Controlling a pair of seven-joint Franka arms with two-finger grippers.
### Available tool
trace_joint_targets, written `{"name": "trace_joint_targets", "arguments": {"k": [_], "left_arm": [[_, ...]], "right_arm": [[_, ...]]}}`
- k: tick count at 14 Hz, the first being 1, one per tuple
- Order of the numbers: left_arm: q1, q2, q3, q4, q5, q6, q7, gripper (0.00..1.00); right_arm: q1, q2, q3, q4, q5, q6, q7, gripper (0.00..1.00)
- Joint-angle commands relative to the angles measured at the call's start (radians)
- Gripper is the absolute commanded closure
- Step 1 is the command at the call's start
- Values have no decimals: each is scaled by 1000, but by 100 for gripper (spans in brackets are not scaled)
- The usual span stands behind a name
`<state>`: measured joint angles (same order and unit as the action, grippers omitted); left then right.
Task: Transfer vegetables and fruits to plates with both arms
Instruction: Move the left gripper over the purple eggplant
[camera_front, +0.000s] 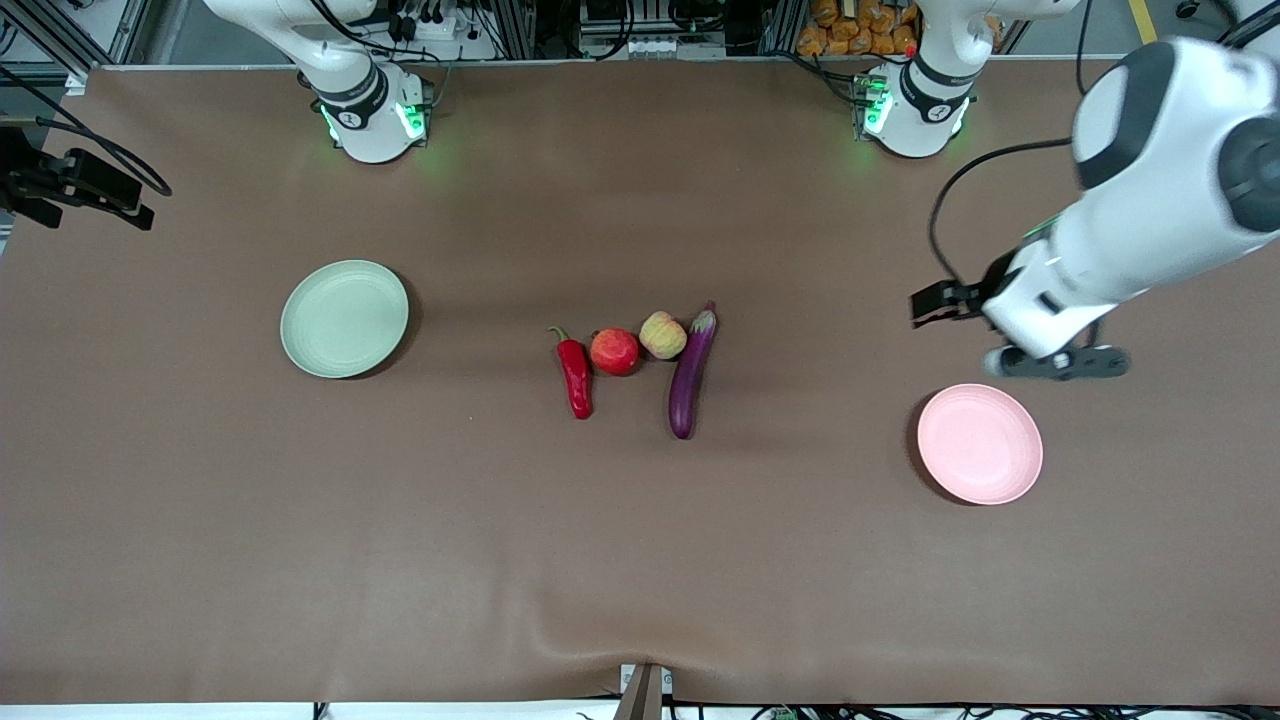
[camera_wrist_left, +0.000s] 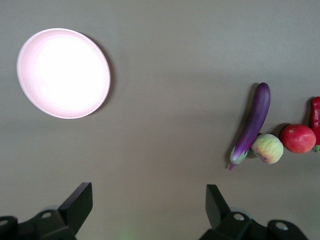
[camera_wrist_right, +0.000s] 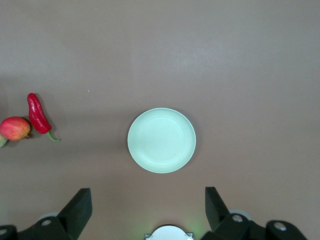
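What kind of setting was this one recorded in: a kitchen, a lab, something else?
Most likely a robotics lab. Two arms on green-lit bases stand at a table under a plain brown cover, aluminium framing and cables run along its edge, and the eggplant and plates look like staged props.

- Chili (camera_front: 575, 377), red fruit (camera_front: 614, 351), greenish fruit (camera_front: 662, 335) and eggplant (camera_front: 692, 372) sit in a row mid-table (fruits touching).
- Green plate (camera_front: 344, 318) lies toward the right arm's end, pink plate (camera_front: 980, 443) toward the left arm's.
- Left gripper (camera_front: 1060, 362) hangs high above the table, just beyond the pink plate.
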<state>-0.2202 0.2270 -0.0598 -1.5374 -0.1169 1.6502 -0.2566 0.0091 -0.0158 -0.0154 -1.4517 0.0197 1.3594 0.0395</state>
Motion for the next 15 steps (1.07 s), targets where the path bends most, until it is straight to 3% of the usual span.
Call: {"name": "trace_joint_targets", "arguments": {"k": [1, 5, 15], "left_arm": [[-51, 90, 6, 85, -4, 8, -32, 0], [-122, 178, 5, 99, -6, 167, -70, 0], [-326, 438, 11, 137, -6, 462, -464, 0]], "right_arm": [[-17, 7, 12, 16, 16, -2, -13, 0], [-17, 7, 12, 16, 16, -3, -13, 0], [-12, 8, 14, 16, 16, -6, -10, 0]]}}
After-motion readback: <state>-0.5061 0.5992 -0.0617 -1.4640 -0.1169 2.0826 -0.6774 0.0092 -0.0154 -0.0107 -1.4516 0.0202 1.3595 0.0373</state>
